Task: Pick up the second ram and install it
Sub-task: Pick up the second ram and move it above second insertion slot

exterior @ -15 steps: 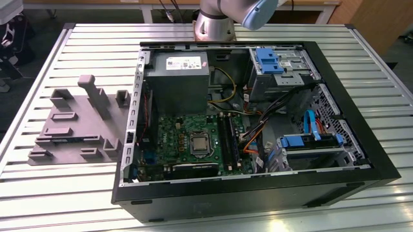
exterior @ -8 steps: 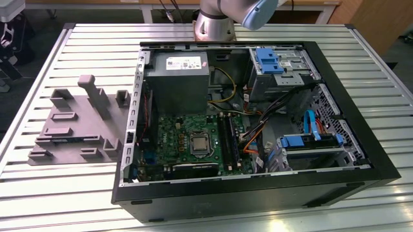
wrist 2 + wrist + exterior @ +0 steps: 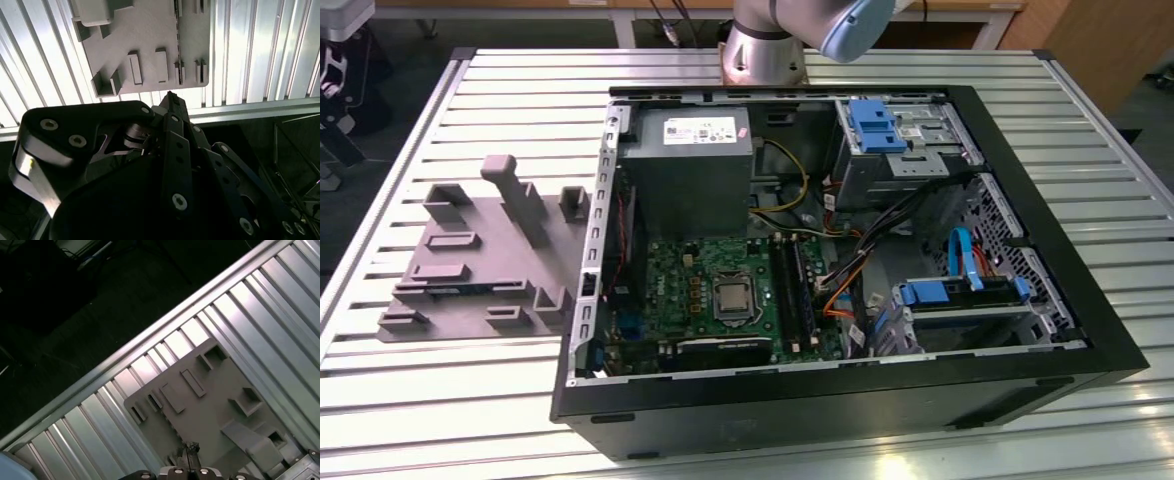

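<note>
- The end effector (image 3: 170,96) is narrow. In the second wrist view its two dark fingers are drawn together to one point, w/ nothing held between them.
- The second ram (image 3: 177,35) stands on its thin edge in a slot of the grey holder plate (image 3: 150,30), as a dark line running across the plate.
- The point of the end effector is over the plate's edge, toward one end of the second ram. It is apart from the ram, well above the plate.
- In the exterior view the plate lies on the slatted metal surface (image 3: 440,420), at the exterior view's left, just beside the open PC case (image 3: 854,405). Here the second ram is a thin dark strip in the near half of the plate.
- A tall grey post (image 3: 520,200) stands upright on the far part of the plate.
- Inside the case the green motherboard (image 3: 707,290) lies at the near left. The long black memory slots (image 3: 790,285) run near-to-far on its right part.
- The grey PSU (image 3: 687,170) is on the far side of the motherboard, & blue drive brackets (image 3: 874,125) are at the far right.
- The arm base (image 3: 767,45) stands at the far side of the surface, behind the case.
</note>
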You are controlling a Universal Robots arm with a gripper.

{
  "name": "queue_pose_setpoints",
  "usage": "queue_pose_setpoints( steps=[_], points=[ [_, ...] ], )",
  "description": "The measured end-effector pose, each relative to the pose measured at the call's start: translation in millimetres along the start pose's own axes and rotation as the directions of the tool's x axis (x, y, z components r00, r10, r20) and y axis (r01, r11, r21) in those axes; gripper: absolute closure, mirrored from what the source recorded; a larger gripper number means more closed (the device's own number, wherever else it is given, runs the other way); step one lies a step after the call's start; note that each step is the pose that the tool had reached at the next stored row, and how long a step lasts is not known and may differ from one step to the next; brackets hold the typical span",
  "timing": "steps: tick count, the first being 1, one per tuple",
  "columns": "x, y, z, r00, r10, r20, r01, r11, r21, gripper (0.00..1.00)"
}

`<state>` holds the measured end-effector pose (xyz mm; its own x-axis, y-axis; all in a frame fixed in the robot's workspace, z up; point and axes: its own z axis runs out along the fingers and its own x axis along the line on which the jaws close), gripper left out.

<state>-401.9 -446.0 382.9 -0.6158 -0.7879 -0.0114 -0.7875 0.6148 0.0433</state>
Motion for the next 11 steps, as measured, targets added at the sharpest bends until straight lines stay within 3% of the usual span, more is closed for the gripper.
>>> queue_pose_setpoints(
  steps=[11],
  points=[
    [0.0, 0.0, 0.0, 1.0000, -0.001, -0.0001, 0.001, 1.0000, 0.0000, 0.89]
  ],
)
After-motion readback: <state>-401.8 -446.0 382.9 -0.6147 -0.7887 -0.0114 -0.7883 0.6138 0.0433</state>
